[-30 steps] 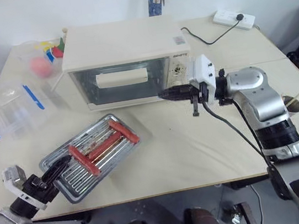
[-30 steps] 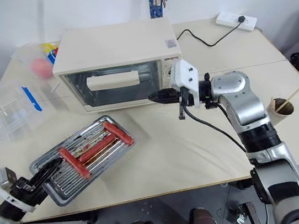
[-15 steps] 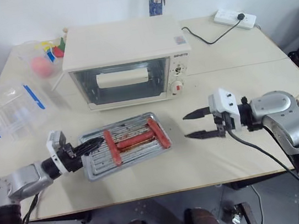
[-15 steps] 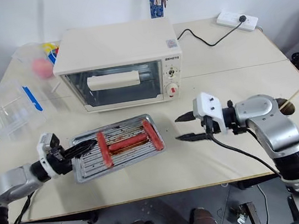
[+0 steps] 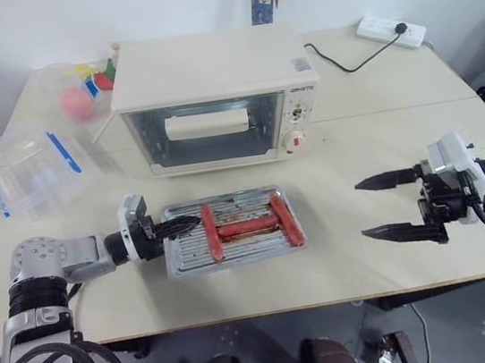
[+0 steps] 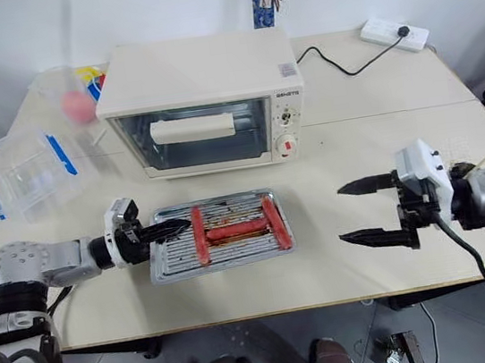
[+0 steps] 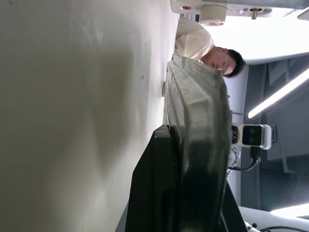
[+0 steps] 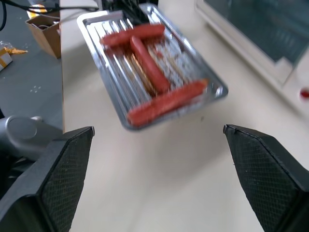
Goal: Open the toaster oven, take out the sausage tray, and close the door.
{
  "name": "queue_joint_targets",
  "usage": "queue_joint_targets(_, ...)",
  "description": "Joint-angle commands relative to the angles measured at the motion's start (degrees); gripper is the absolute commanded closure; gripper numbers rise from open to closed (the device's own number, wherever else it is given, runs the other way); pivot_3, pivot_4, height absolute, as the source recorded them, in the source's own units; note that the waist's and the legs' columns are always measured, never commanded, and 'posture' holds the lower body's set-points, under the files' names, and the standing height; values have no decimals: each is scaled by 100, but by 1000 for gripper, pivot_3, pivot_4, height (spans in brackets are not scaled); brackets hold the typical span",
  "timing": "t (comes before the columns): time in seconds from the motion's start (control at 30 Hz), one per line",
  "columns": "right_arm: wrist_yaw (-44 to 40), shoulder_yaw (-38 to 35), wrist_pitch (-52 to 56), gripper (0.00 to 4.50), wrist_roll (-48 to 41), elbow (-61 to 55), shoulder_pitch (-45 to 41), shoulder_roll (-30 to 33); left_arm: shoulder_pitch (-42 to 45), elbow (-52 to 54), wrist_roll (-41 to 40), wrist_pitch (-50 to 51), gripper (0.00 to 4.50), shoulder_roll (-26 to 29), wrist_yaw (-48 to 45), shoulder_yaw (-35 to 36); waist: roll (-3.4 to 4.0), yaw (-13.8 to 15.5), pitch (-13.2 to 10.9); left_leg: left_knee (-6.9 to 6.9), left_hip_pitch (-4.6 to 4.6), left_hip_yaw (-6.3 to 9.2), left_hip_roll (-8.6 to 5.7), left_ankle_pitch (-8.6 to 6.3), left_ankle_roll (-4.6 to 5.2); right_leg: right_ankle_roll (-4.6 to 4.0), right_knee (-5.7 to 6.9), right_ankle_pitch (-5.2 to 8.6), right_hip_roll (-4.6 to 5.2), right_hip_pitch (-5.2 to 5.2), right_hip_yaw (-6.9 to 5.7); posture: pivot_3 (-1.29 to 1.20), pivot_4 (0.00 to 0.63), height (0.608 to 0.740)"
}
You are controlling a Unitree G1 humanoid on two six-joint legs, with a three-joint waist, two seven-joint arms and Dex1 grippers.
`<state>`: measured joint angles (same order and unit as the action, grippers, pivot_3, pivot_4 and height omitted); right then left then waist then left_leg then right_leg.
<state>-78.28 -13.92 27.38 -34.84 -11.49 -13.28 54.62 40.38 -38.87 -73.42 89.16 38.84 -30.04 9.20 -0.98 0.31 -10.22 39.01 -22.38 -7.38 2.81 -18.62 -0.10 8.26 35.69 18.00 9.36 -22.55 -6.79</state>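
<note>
Gripping the near short rim of the sausage tray [image 5: 231,230], the left gripper [image 5: 179,227] is clenched on the metal edge, its black fingers reaching level across the table [image 5: 339,159] toward the robot's right. From the left wrist view the rim is seen pinched between the fingers, with the tray's underside close to the tabletop; whether it is fully set down or lifted a little cannot be told. A pinch on the rim is probably preferred because the tray is shallow and offers no handle, and because the sausages [image 5: 247,227] lying loose on the ridged metal would roll if it were tilted.

The tray lies straight ahead of the left fingertips, in front of the toaster oven [image 5: 216,97] and apart from it. The oven sits beyond both grippers, with the door [image 5: 209,132] shut against its frame and the white bar handle [image 5: 208,124] visible in front of the glass panel. So the removal and the closing are judged done, with only the letting go of the tray left.

The right gripper [image 5: 391,207] is released, its two fingers spread wide and holding nothing, pointed toward the tray but well apart from it. A clear plastic box [image 5: 28,168] with blue clips stands off to the left arm's outer side, untouched.
</note>
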Motion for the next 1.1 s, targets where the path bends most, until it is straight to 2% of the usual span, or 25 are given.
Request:
queue_joint_targets(0.03,85,-246,-27,24,-93,-124,61,109,230,1,713,-187,4500,-146,-759,-346,0,31,0,1,0,0,0,0,1,0,-3,0,0,2,0,0,150,740)
queue_joint_targets(0.4,408,-216,-13,24,-176,-185,-61,69,735,-684,2502,-692,4500,-502,-2163,-1205,28,273,16,17,5,-5,-4,8,14,1,-11,-1,2,17,9,0,150,740)
queue_joint_targets(0.5,411,-203,-36,0,-154,-155,-90,99,896,-922,2861,-847,3865,-563,-2349,-1233,32,283,19,18,5,-4,-5,15,19,0,-9,-1,4,18,10,0,150,740)
queue_joint_targets(0.7,424,-82,-55,0,-86,-50,-275,82,1248,-1501,3473,-1099,2018,-518,-2630,-1129,32,236,18,18,5,-4,-5,17,18,0,0,-1,3,13,10,0,150,740)
queue_joint_targets(0.73,416,-59,-66,0,-68,-28,-304,76,1286,-1550,3562,-1140,1879,-495,-2655,-1129,32,230,18,18,5,-4,-4,18,17,0,0,-1,3,12,10,0,150,740)
queue_joint_targets(0.97,283,154,-189,0,76,200,-551,72,1572,-1502,4065,-1286,13,-26,-3099,-1303,28,95,16,15,5,-1,-2,19,15,0,9,-1,3,10,7,0,150,740)
queue_joint_targets(1.03,227,209,-243,0,115,267,-591,92,1640,-1365,4154,-1315,13,171,-3293,-1401,26,71,15,12,5,-2,-2,19,15,0,12,-1,3,6,8,0,150,740)
queue_joint_targets(1.1,81,352,-380,0,243,391,-671,116,1696,-959,4239,-1315,13,705,-3537,-1478,15,-22,6,5,1,-6,-2,19,14,0,12,-1,3,-3,8,0,150,740)
